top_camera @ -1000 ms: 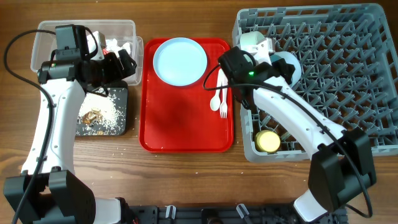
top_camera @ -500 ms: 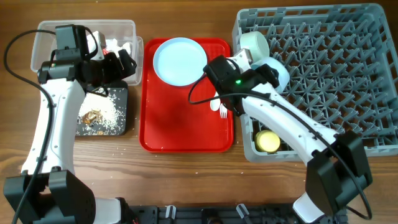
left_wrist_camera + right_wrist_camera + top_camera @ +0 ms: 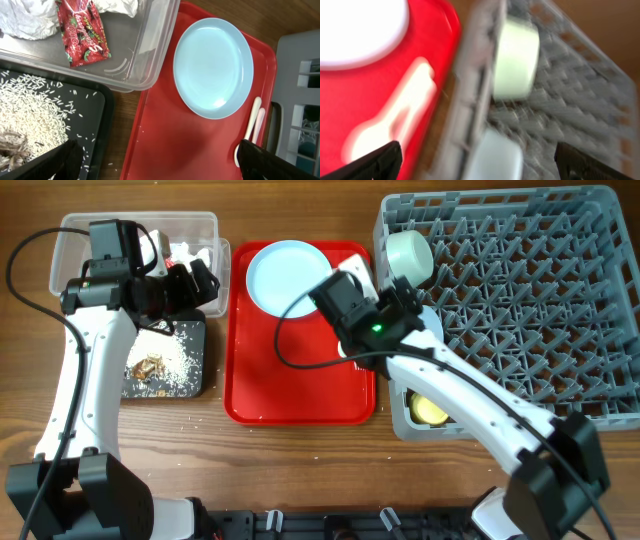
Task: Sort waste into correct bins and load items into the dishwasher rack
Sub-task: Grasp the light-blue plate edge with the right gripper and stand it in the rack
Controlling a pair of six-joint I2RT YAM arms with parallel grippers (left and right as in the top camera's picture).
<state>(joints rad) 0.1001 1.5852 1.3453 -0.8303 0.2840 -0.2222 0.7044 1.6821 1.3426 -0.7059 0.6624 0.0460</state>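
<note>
We see the right end effector (image 3: pixel 480 161) hanging above the line where the red tray (image 3: pixel 300 375) meets the rack (image 3: pixel 540 280), at the middle of the overhead frame. Its jaws stand wide apart and hold nothing. The left end effector (image 3: pixel 157 156) is also spread and empty, above the corner where the clear tub (image 3: pixel 152 42) and the black tray (image 3: pixel 100 117) come near the red tray.

What is left to load, as we judge, is the plate (image 3: pixel 213 67) in the upper part of the red tray and the fork and spoon (image 3: pixel 254 122), which lie side by side near its right edge, just beside the rack. The pale bowl (image 3: pixel 408 252) and the yellow cup (image 3: pixel 432 410) are already in the left side of the rack.

The fork and spoon look thin, light and stiff, and they lie flat on the smooth tray, so they may slide away when pushed. We would pinch across the handles near their middle. The plate is light and rigid too, but wide and glossy; only its raised rim gives a hold, and it may slip out if the pinch is shallow.
</note>
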